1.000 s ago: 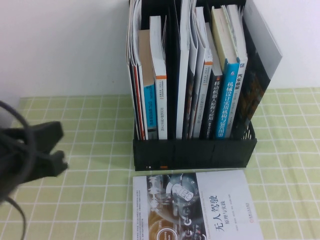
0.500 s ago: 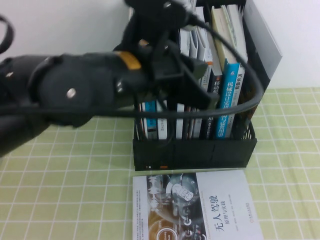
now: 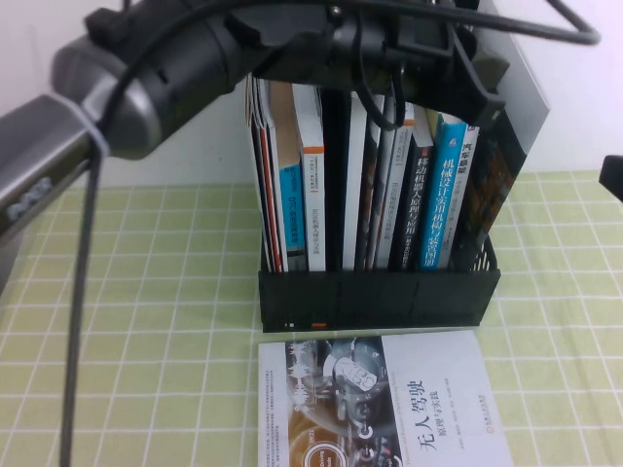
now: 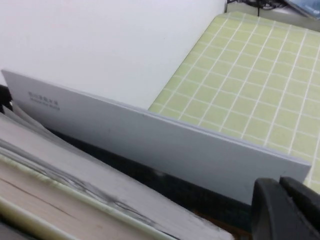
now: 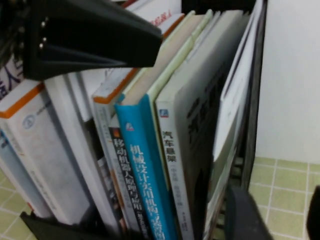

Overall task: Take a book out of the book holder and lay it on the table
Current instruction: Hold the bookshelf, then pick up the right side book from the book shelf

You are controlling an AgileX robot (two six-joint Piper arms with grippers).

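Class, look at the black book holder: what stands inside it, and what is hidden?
Upright books fill the book holder, including a blue-spined book. Its front wall hides their bottoms; the left arm covers their tops.

A light green tablecloth [image 3: 146,321] printed with a grid of thin white lines covers the whole work surface, its squares running out to both sides and toward the near edge of the high view. It lies flat, with no folds showing. Behind it stands a plain white wall [image 3: 127,117], bare and unmarked, meeting the cloth along a straight line at the back. In the left wrist view, past the cloth's far edge, a strip of grey surface [image 4: 240,5] shows with some dark clutter [image 4: 300,6] too blurred to name.
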